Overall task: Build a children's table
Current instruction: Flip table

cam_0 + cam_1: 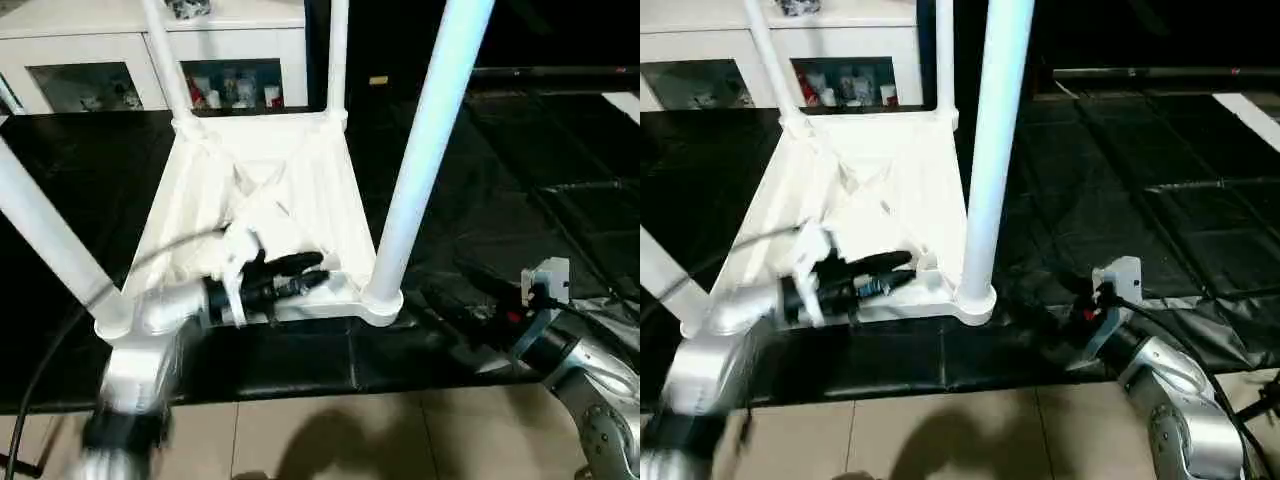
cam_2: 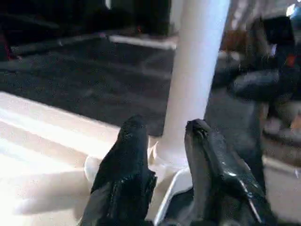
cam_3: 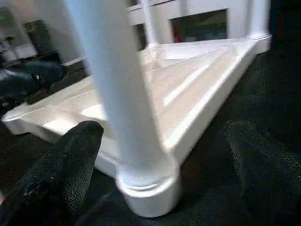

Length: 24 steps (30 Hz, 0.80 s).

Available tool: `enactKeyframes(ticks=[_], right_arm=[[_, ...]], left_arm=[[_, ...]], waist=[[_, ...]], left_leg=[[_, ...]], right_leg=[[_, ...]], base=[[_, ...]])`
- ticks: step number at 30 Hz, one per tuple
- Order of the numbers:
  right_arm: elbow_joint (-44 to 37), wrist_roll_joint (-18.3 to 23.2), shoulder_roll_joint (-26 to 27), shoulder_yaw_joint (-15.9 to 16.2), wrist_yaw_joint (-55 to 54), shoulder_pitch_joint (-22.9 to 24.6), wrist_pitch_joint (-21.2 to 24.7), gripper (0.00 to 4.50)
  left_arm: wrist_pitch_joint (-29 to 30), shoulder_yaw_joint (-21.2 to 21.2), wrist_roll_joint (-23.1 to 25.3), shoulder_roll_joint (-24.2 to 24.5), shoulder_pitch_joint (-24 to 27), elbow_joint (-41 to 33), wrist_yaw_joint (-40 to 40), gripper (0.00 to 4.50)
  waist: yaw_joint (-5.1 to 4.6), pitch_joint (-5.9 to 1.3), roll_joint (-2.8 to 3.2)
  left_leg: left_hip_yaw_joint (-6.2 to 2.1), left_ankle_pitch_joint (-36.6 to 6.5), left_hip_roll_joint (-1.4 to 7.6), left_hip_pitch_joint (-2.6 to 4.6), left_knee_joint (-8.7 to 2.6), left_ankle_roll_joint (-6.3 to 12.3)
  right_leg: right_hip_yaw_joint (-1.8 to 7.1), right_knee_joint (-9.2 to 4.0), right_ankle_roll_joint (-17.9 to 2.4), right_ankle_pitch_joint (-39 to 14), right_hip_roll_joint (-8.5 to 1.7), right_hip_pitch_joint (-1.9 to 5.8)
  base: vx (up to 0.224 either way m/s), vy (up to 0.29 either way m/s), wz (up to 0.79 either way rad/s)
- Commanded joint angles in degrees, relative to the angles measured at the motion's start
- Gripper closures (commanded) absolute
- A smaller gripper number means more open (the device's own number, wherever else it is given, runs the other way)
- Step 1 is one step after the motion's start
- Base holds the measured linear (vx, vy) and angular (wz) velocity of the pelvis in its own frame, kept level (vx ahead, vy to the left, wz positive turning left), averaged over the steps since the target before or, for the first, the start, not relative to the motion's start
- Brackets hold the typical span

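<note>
Nearest the robot, the right pincer (image 1: pixel 1080 300) hangs spread wide just beside the near-right leg (image 1: pixel 425 150), holding nothing; a careless swing could knock that leg askew in its socket (image 1: pixel 382 300); the left pincer (image 1: pixel 300 272), fingers (image 2: pixel 127 160) parted and empty, lies over the ribbed underside by the same corner; the children's table (image 1: pixel 260 190) rests upside down on the black surface (image 1: pixel 520 190), all four legs standing; beyond it stands a white cabinet (image 1: pixel 100 50).
</note>
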Motion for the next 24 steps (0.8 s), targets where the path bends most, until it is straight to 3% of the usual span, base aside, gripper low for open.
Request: enactKeyframes(ticks=[1,2,3,4,5,6,7,9,10,12,16,17,18,20,24], right_arm=[[-1.3,1.5,-1.1,1.5,1.8,0.3,2.1,0.00],[-1.4,1.8,-1.4,1.7,2.2,0.3,2.6,0.00],[-1.8,3.5,-2.1,2.5,3.8,0.3,4.9,0.00],[-2.8,5.5,-3.4,3.7,6.4,0.5,7.4,0.00],[-2.8,5.5,-3.4,3.7,6.4,0.5,7.4,0.00],[-3.4,5.5,-6.0,6.8,12.1,1.0,7.3,0.00],[-3.4,5.5,-6.0,6.8,12.1,1.0,7.3,0.00],[-2.2,5.4,-7.0,8.4,15.1,0.1,7.2,0.00],[-1.7,5.5,-6.9,8.7,15.4,-0.5,7.2,0.00],[0.0,5.2,-6.2,10.0,16.0,-2.6,7.2,0.00],[1.7,4.9,-5.7,12.4,17.6,-4.9,7.6,0.00],[4.0,3.9,-4.4,13.2,16.6,-6.8,6.1,0.00],[5.6,3.1,-3.5,13.4,15.8,-8.0,5.1,0.00],[7.3,2.1,-2.4,13.6,14.6,-9.2,4.1,0.00],[12.4,-0.6,1.0,13.2,10.5,-12.6,0.2,0.00]], left_arm=[[4.5,0.6,-1.7,1.2,4.3,-7.0,2.4,2.67],[5.0,0.5,-1.7,1.6,5.1,-7.9,2.5,2.60],[6.3,0.5,-0.6,4.0,7.4,-9.7,1.9,2.48],[8.3,0.7,0.3,7.1,9.9,-11.5,0.8,2.36],[8.3,0.7,0.3,7.1,9.9,-11.5,0.8,2.36],[12.1,1.6,0.7,12.7,13.6,-14.0,-1.9,2.29],[12.1,1.6,0.7,12.7,13.6,-14.0,-1.9,2.26],[18.2,4.6,-1.9,19.4,17.7,-17.1,-4.6,2.04],[19.4,5.6,-2.1,21.1,18.8,-17.6,-5.0,1.95],[22.1,9.2,-2.2,25.9,22.5,-18.2,-6.4,1.83],[24.4,13.6,-2.5,29.5,26.0,-18.3,-6.8,1.53],[25.8,16.1,-2.9,30.5,26.8,-18.8,-5.6,1.50],[26.1,17.6,-2.4,30.7,26.7,-18.6,-4.6,1.47],[26.3,19.0,-1.4,31.0,26.5,-17.9,-3.3,1.19],[23.9,22.6,1.7,32.8,25.7,-14.4,1.0,0.95]], waist=[[-0.39,-2.96,-1.33],[-0.45,-2.98,-1.14],[-0.84,-2.82,-1.66],[-0.85,-2.98,-1.64],[-0.85,-2.98,-1.64],[-1.13,-2.76,-1.39],[-1.33,-2.59,-1.32],[-1.14,-2.62,-0.99],[-1.33,-2.42,-0.83],[-1.45,-2.23,-1.04],[-1.50,-1.77,-1.26],[-1.32,-1.78,-1.08],[-1.35,-1.75,-1.47],[-1.30,-1.72,-1.23],[-1.38,-1.84,-1.60]], left_leg=[[-0.68,-5.7,2.75,-0.22,-3.97,4.77],[-0.75,-6.0,2.75,-0.16,-3.98,4.74],[-0.59,-6.9,2.37,-0.11,-3.97,4.72],[-0.82,-7.0,2.40,0.07,-3.98,4.75],[-0.82,-7.0,2.40,0.07,-3.98,4.75],[-0.97,-8.0,2.47,0.00,-4.13,4.74],[-0.90,-8.4,2.43,-0.01,-4.22,4.68],[-0.90,-9.8,2.57,0.69,-4.29,3.58],[-1.10,-10.6,2.60,0.45,-4.60,3.10],[-0.98,-12.3,2.47,0.85,-4.59,2.62],[-1.10,-15.2,2.49,1.21,-4.90,1.87],[-1.12,-16.1,2.58,1.60,-4.95,1.44],[-1.14,-16.4,2.59,1.69,-5.03,0.96],[-1.24,-16.5,2.67,1.67,-5.15,0.33],[-1.38,-16.0,2.58,1.51,-5.26,0.02]], right_leg=[[3.42,-4.67,-8.3,-12.9,-4.12,3.24],[3.40,-4.57,-8.2,-13.1,-4.11,3.23],[3.41,-5.05,-7.1,-15.1,-3.79,3.08],[3.36,-4.77,-7.0,-14.9,-3.83,3.32],[3.36,-4.77,-7.0,-14.9,-3.83,3.32],[3.37,-4.92,-5.7,-16.4,-3.64,3.12],[3.50,-5.12,-5.4,-16.8,-3.52,2.95],[3.56,-5.18,-6.5,-17.6,-3.68,2.55],[3.53,-4.98,-7.3,-17.3,-3.55,2.60],[3.60,-5.24,-7.7,-18.6,-3.60,2.40],[3.78,-5.50,-7.5,-22.3,-3.78,2.30],[3.89,-5.66,-7.3,-23.2,-3.88,2.13],[3.88,-5.60,-7.8,-22.7,-3.84,2.02],[3.90,-5.38,-8.3,-21.7,-3.90,2.05],[3.97,-5.12,-7.6,-19.7,-3.92,2.40]], base=[[0.000,0.000,0.00],[0.000,0.000,0.00],[0.000,0.000,0.00],[0.000,0.000,0.00],[0.000,0.000,0.00],[0.000,0.000,0.00],[0.000,0.000,0.00],[0.000,0.000,0.00],[0.000,0.000,0.00],[0.000,0.000,0.00],[0.000,0.000,0.00],[0.000,0.000,0.00],[0.000,0.000,0.00],[0.000,0.000,0.00],[0.000,0.000,0.00]])
